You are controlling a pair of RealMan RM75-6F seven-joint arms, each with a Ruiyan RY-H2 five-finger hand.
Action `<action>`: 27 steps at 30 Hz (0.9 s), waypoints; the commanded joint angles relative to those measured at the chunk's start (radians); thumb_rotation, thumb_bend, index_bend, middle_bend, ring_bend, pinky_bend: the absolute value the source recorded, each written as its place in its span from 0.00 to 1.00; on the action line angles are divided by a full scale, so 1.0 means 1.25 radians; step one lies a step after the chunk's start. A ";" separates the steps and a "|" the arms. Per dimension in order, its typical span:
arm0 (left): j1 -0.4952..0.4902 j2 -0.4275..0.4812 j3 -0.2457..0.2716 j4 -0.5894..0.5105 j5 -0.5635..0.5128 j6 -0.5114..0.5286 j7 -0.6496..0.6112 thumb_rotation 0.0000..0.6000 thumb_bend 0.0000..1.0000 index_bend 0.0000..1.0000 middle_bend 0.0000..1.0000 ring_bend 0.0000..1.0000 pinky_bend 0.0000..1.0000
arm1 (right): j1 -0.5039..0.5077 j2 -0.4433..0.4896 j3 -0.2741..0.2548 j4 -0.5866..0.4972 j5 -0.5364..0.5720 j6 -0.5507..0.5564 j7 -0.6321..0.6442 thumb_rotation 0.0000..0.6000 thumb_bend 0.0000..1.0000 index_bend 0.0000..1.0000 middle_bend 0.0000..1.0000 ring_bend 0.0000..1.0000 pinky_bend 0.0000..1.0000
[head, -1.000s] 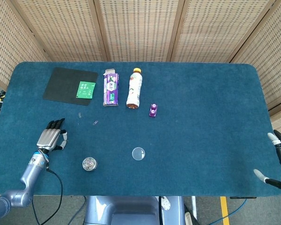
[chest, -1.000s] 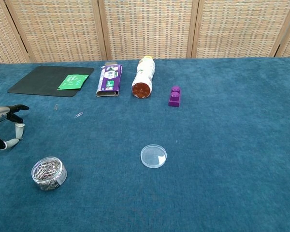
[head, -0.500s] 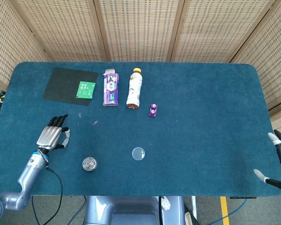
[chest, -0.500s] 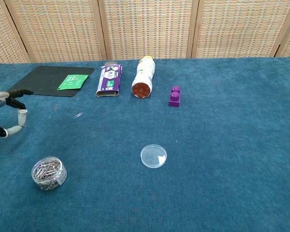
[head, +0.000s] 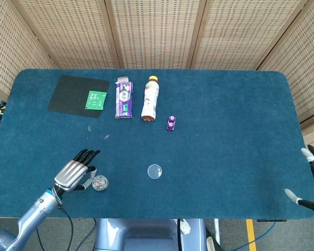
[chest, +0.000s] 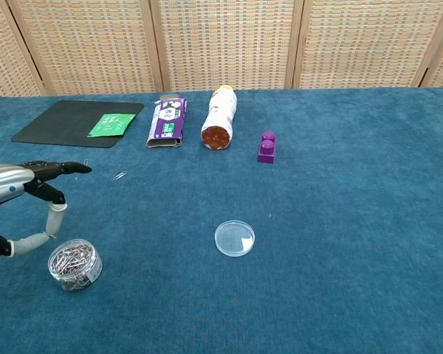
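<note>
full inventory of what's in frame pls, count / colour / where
mat: 1, black, far left of table
packet: 1, green, on the mat
carton: 1, purple, lying right of mat
bottle: 1, white with orange cap, lying right of carton
block: 1, purple, right of bottle
loose paper clips: 2, silver, below mat
tub of paper clips: 1, clear, near left
lid: 1, clear, near centre
table: 1, blue cloth
left hand: pinching a paper clip, beside the tub
right hand: open, right edge
</note>
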 commanded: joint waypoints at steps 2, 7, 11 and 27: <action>0.001 -0.006 0.003 -0.010 -0.012 -0.008 0.028 1.00 0.46 0.68 0.00 0.00 0.00 | 0.000 0.001 0.000 0.001 -0.001 0.001 0.003 1.00 0.00 0.02 0.00 0.00 0.00; 0.002 -0.015 0.001 -0.013 -0.031 -0.018 0.046 1.00 0.46 0.68 0.00 0.00 0.00 | -0.001 0.002 0.000 0.002 0.000 0.002 0.007 1.00 0.00 0.02 0.00 0.00 0.00; 0.000 -0.017 0.001 -0.015 -0.037 -0.023 0.048 1.00 0.46 0.68 0.00 0.00 0.00 | -0.001 0.002 0.000 0.002 0.000 0.002 0.007 1.00 0.00 0.02 0.00 0.00 0.00; -0.001 -0.025 0.004 0.000 0.002 0.000 -0.023 1.00 0.15 0.21 0.00 0.00 0.00 | -0.001 0.001 -0.001 0.002 -0.002 0.002 0.004 1.00 0.00 0.02 0.00 0.00 0.00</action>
